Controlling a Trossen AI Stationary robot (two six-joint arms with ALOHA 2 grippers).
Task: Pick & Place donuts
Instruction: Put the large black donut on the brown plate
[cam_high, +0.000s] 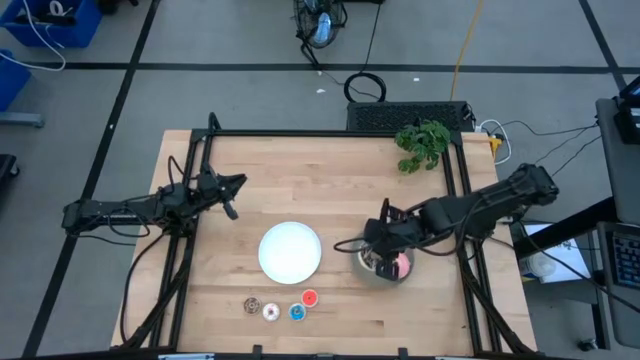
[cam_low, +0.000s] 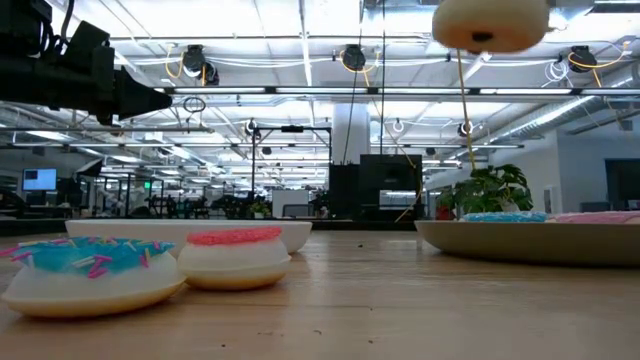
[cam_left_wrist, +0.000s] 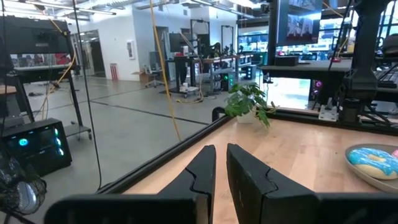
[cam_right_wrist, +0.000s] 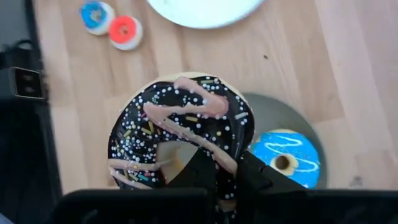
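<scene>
dark donut (cam_right_wrist: 180, 134) gripped in right jaws above grey plate (cam_right_wrist: 277, 115); blue donut (cam_right_wrist: 284, 158), pink donut (cam_high: 402, 264) remain there; left jaws slightly open, empty; white plate (cam_high: 290, 250) bare.

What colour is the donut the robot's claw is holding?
Dark chocolate donut with pink drizzle and coloured sprinkles, held in the right claw. The right wrist view shows it best.

Seven donuts get counted: three big ones (cam_right_wrist: 180, 130) at the grey plate (cam_high: 375, 268), four tiny ones (cam_high: 279, 306) near the surface's front edge. Two plates, one plant (cam_high: 422, 144).
</scene>
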